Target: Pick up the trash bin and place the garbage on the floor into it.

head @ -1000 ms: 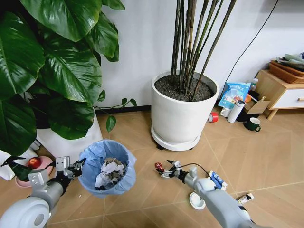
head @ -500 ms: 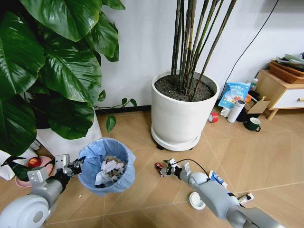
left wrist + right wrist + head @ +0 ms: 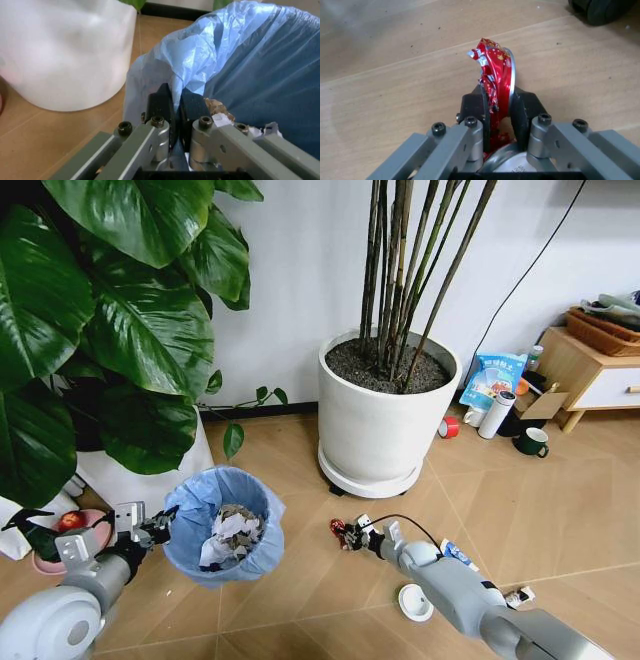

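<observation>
The trash bin [image 3: 225, 525], lined with a crinkled light-blue bag [image 3: 250, 56], holds crumpled tissues and scraps. My left gripper [image 3: 160, 527] is shut on its rim and bag edge, its fingers [image 3: 162, 103] pinching the plastic. Right of the bin, low over the floor [image 3: 300, 600], my right gripper [image 3: 352, 535] is shut on a crushed red can [image 3: 337, 528]. In the right wrist view the can [image 3: 495, 71] lies on its side between the pads [image 3: 474, 107]. More garbage lies by the right arm: a white round lid [image 3: 415, 602], a blue-white wrapper [image 3: 460, 555] and a small tube [image 3: 520, 595].
A large white planter [image 3: 385, 430] with bamboo stems stands just behind the can. A leafy plant's white pot [image 3: 150, 475] is beside the bin, with a pink dish [image 3: 70, 525] at the far left. A blue bag [image 3: 492, 375], a bottle, a mug and a wooden cabinet [image 3: 590, 370] sit back right.
The right forearm has swung lower and further right while its gripper stays at the red can. The bin and left gripper have barely moved.
</observation>
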`<state>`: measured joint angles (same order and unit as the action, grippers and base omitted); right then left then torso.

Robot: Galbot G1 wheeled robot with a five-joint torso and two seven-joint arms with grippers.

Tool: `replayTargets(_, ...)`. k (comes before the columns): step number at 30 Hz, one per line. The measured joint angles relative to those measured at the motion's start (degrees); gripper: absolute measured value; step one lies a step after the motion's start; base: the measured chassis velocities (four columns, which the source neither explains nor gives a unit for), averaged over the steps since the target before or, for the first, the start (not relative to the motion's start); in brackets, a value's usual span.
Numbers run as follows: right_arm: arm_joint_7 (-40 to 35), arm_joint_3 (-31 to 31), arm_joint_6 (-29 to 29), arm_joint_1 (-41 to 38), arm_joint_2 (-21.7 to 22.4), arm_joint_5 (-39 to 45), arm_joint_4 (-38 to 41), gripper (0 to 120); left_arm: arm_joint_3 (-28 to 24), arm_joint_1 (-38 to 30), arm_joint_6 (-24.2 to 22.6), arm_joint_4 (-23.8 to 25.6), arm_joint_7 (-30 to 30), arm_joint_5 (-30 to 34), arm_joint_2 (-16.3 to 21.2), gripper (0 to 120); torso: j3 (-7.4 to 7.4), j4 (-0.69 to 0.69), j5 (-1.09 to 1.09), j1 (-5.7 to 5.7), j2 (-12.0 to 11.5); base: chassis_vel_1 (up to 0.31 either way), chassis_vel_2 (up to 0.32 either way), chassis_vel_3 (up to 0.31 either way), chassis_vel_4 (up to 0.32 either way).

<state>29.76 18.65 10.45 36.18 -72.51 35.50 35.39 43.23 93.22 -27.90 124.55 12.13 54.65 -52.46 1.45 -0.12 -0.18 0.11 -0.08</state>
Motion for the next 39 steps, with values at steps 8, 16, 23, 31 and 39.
replayTargets(8, 2.2, -0.7, -0.2, 2.2, 4.5, 4.7, 6.3, 11, -0.8, 0.1, 0.0, 0.5, 0.1, -0.1, 0.3, 0, 0.02, 0.00, 0.03, 0.00, 0.0, 0.000, 0.000, 0.000, 0.000)
replayTargets(16, 9.4, -8.9, 3.6, 8.1, 14.1, 11.5, 23.5, 11, -4.4, -0.7, 0.3, 0.3, -0.3, -0.2, 2.9, 0, 0.01, -0.03, 0.01, 0.00, 0.0, 0.000, 0.000, 0.000, 0.000)
replayTargets(23, 14.0, -12.6, 5.7, 12.6, 17.9, 18.2, 38.4, 11, -8.6, -2.8, 0.6, -0.7, -0.4, -0.1, 5.0, 0, 0.01, -0.01, 0.00, 0.00, 0.0, 0.000, 0.000, 0.000, 0.000)
replayTargets(31, 20.7, -11.7, 7.9, 10.8, 18.8, 24.6, 48.0, 11, -12.4, -5.6, 0.9, -3.1, -0.7, 0.6, 7.9, 0, 0.01, -0.01, 0.00, 0.00, 0.0, 0.000, 0.000, 0.000, 0.000)
replayTargets(39, 24.6, -1.1, 7.2, -0.3, 16.4, 31.1, 49.9, 11, -13.7, -6.9, 1.2, -4.3, -1.0, 1.6, 9.2, 0, 0.01, 0.01, -0.01, 0.00, 0.0, 0.000, 0.000, 0.000, 0.000)
